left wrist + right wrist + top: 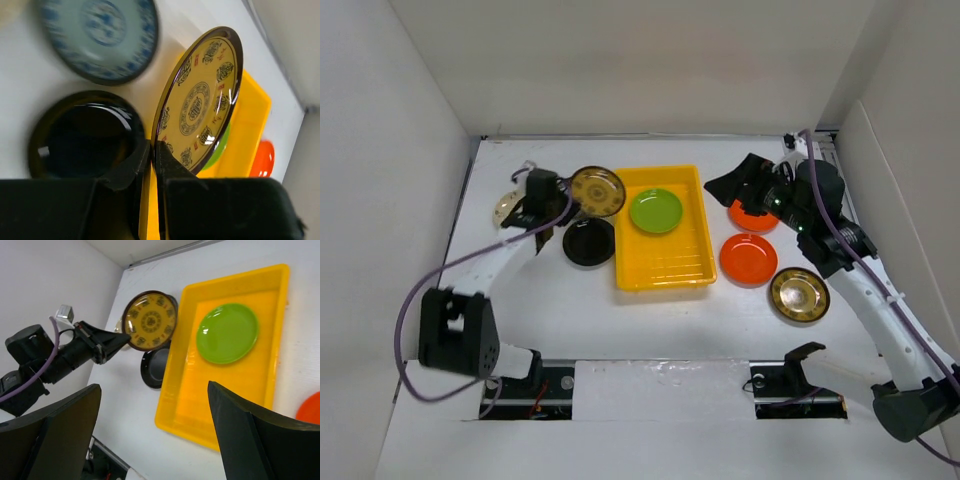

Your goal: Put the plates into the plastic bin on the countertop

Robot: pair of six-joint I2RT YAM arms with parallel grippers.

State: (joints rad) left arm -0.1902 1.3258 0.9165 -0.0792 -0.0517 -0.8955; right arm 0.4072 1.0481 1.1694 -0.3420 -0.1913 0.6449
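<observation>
Left gripper (152, 149) is pinched shut on the near rim of a gold patterned plate (200, 100), which it holds tilted on edge, off the table (580, 310), at the far left corner of the yellow bin (665, 283). Only a thin bite of rim sits between the jaws. Risk 1: the plate pivots or slips out of that edge pinch during travel; the glossy glaze would favour this. Risk 2: a drop from here lands on the black plate (588, 242) directly below, or clips the bin wall. Risk 3: releasing it this steeply could send it rolling or onto the green plate (656, 210) already lying in the bin, so it probably needs levelling first. Right gripper (152, 390) is spread wide and empty, over the far orange plate (756, 223). Risk 4: both arms reaching the bin together could collide. Other plates remain outside on the table.
</observation>
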